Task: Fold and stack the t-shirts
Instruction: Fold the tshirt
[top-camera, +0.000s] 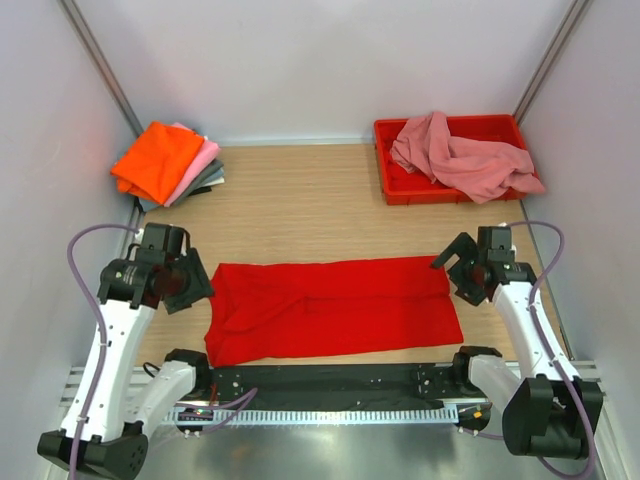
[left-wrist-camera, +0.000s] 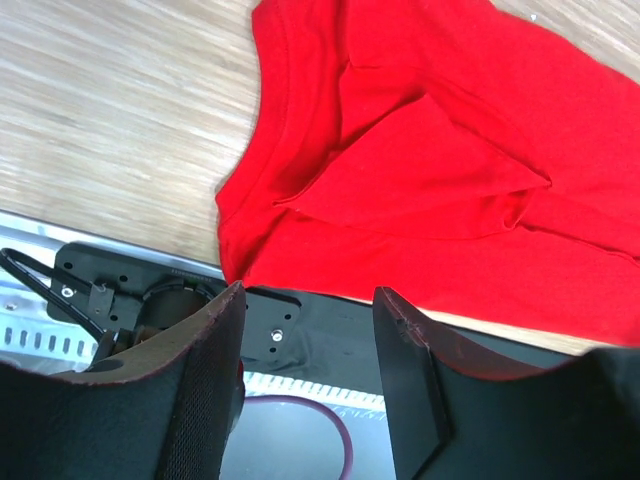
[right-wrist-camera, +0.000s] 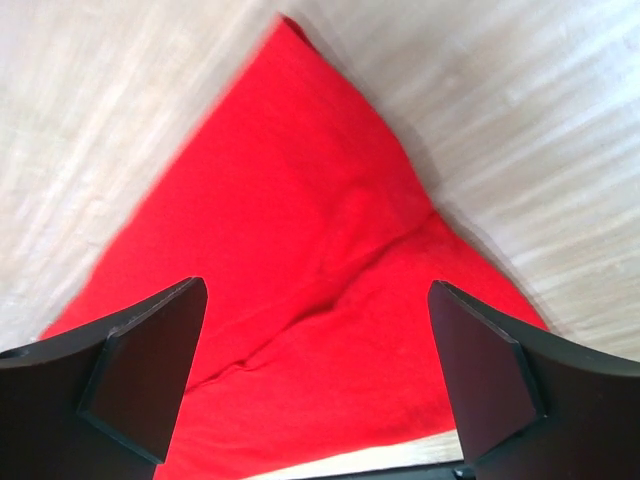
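A bright red t-shirt (top-camera: 330, 308) lies folded lengthwise on the wooden table near the front edge. It also shows in the left wrist view (left-wrist-camera: 440, 160) and the right wrist view (right-wrist-camera: 300, 290). My left gripper (top-camera: 185, 282) is open and empty, just left of the shirt's collar end (left-wrist-camera: 310, 380). My right gripper (top-camera: 458, 268) is open and empty above the shirt's right end (right-wrist-camera: 315, 380). A dusty pink t-shirt (top-camera: 460, 155) lies crumpled in the red tray (top-camera: 392, 190). A stack of folded shirts, orange (top-camera: 155, 160) on top, then light pink (top-camera: 200, 165) and grey (top-camera: 205, 183), sits at the back left.
White walls enclose the table on three sides. A black base plate (top-camera: 330, 378) and metal rail run along the near edge, with purple cables (top-camera: 80, 250) looping by each arm.
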